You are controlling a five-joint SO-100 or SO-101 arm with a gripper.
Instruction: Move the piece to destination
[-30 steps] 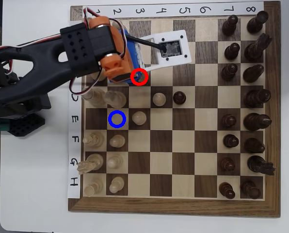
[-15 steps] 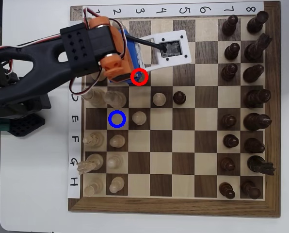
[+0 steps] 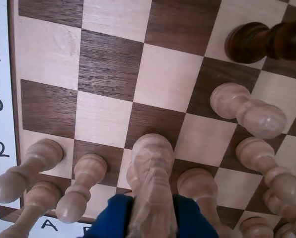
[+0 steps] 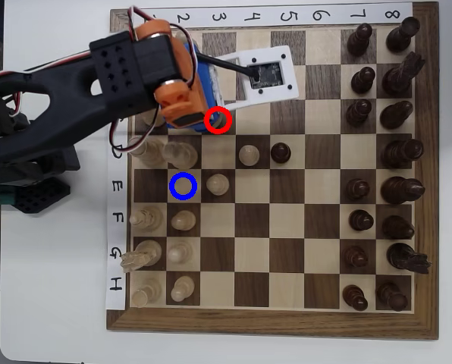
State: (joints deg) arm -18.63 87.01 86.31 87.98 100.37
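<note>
The wooden chessboard [image 4: 271, 318] lies on a white bench [image 4: 51, 303]. My end effector [image 3: 150, 218] is closed on the pale knight [image 3: 152, 173], its blue fingers [image 3: 111, 215] clamping it over the near squares. 2 pale pawns [image 3: 81, 186] crowd its left; the blue ring [image 4: 183, 186] sits apart.

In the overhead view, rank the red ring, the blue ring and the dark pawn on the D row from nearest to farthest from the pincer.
The pincer sits under the arm near the board's upper left.
1. Red ring: right beside it, just below.
2. Blue ring: lower, slightly left.
3. Dark pawn: to the right; roughly as far as the blue ring, so too close to call.
</note>
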